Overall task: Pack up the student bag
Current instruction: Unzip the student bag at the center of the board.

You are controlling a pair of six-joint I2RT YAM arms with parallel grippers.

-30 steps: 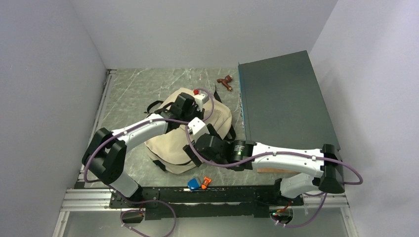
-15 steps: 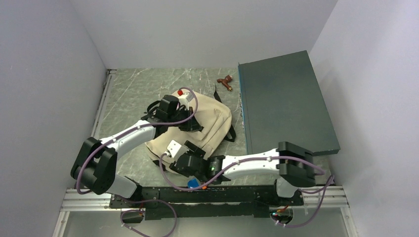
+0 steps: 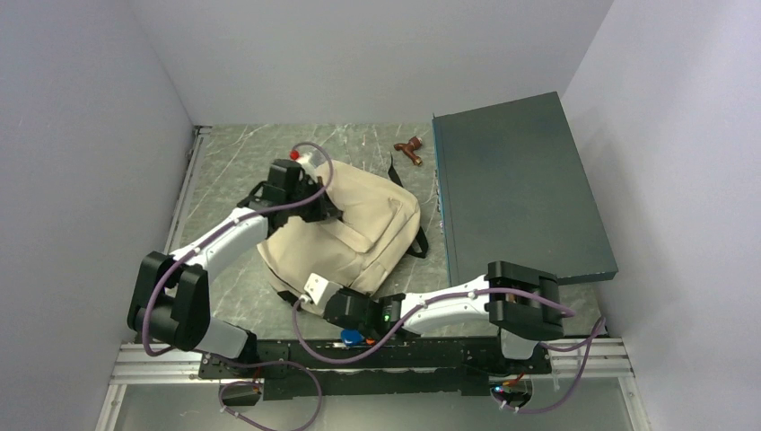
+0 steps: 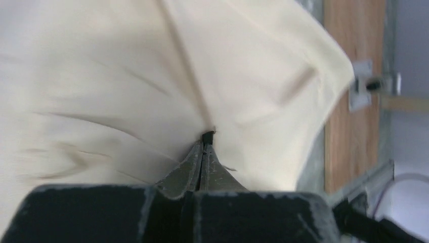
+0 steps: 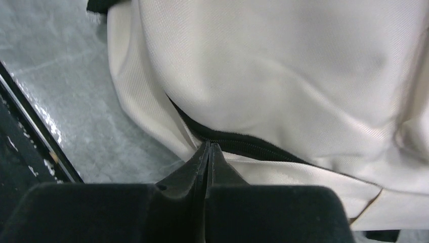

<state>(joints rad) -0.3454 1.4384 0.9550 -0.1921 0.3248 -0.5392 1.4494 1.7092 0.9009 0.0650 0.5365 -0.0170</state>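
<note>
Cream canvas backpack (image 3: pixel 363 229) with black straps lies in the middle of the top view on the grey marbled table (image 3: pixel 229 157), near the big dark teal flat box (image 3: pixel 516 184) on its right. On the backpack's front, the left gripper (image 4: pixel 205 137) has its jaws pressed together on a black zip pull, with creases fanning out from the tips. At the lower edge, the right gripper (image 5: pixel 209 147) also has its jaws together, tips against the black zip (image 5: pixel 243 148). Whether it pinches anything cannot be told.
</note>
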